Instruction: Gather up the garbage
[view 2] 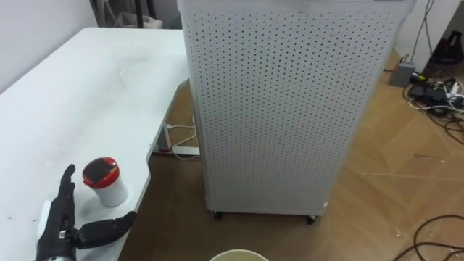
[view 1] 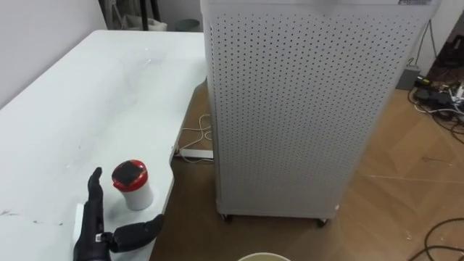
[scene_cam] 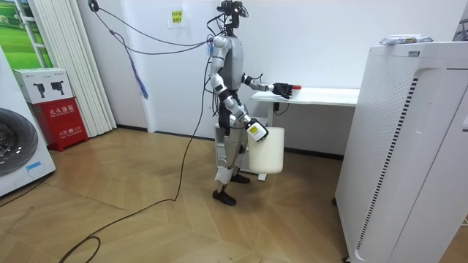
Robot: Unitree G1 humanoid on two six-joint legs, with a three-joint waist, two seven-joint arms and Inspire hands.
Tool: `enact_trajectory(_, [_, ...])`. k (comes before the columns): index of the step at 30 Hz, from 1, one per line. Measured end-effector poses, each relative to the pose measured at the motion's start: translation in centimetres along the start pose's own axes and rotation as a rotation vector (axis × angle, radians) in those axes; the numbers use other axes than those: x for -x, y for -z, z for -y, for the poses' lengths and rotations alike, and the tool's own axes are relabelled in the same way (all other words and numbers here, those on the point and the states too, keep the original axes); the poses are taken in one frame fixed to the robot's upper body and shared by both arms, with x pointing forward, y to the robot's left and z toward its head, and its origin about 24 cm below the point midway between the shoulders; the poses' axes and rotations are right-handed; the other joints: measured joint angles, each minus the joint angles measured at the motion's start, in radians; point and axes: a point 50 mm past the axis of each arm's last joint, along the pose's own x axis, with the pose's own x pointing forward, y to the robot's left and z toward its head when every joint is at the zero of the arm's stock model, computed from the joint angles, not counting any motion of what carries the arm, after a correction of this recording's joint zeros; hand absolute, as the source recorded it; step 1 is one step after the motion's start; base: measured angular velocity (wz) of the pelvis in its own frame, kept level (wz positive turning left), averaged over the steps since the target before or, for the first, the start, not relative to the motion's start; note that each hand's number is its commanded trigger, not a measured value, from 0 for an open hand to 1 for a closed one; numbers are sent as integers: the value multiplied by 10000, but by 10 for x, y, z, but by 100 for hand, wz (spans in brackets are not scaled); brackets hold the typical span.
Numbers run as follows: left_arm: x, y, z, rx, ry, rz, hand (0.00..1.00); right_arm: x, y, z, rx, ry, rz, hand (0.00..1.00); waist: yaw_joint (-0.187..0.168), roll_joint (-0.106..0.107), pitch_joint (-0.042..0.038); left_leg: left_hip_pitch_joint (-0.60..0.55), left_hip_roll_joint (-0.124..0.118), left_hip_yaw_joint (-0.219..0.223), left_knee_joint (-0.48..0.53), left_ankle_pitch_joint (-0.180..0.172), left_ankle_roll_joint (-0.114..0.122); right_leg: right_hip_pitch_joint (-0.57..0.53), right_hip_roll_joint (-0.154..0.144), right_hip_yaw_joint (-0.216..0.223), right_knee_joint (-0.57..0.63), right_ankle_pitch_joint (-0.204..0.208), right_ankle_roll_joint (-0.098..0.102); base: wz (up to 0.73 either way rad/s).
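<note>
One hand is at work here: the left hand [view 1: 92,221] lies low over the near edge of the tabletop [view 1: 87,94], fingers straight and pointing away from the robot, thumb spread wide to the side. It has hold of nothing. In the open crook between fingers and thumb stands the garbage, a small white cup [view 1: 133,185] with a red lid, upright and just beside the fingers, at the tabletop's rounded corner. Whether any finger touches it I cannot tell.

In the room view the right hand [scene_cam: 256,131] hangs low at the robot's hip, against a white bin [scene_cam: 267,150]; how that hand grips cannot be made out. The bin's rim [view 1: 262,257] shows at the bottom edge of the eye views, below and to the right of the cup.

Beyond stands a tall white perforated cabinet [view 1: 304,109] on the wooden floor, close to the tabletop's edge.

As I judge it, the task is at its start. The reach is made, but the closing round the cup, the lift and the drop into the bin are all left to do.
</note>
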Motion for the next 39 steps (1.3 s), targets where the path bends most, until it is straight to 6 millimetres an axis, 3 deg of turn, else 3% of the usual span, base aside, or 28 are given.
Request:
enact_trajectory(3, [-2,1,3,120,-65,-140,0,0,0,-1,86,-45,-14,100,-43,9,3,34,-10,1,0,0,0,-1,23,219,0,0,-1,-3])
enact_trajectory(11, [-5,-1,5,371,-162,-248,0,0,4,-3,84,-118,-298,100,-72,120,18,54,-17,37,-1,-25,42,10,18,242,1,1,1,-1])
enact_trajectory(22, [-23,-26,11,683,-507,520,0,0,-1,-5,105,-191,-136,100,-88,171,-7,95,-20,38,-82,-25,42,18,17,260,4,1,1,0])
enact_trajectory(39, [-24,-21,7,880,-760,76,0,-1,-4,-9,16,-297,-13,100,-84,229,-34,336,-21,152,-268,-24,43,152,15,439,-20,0,3,-2])
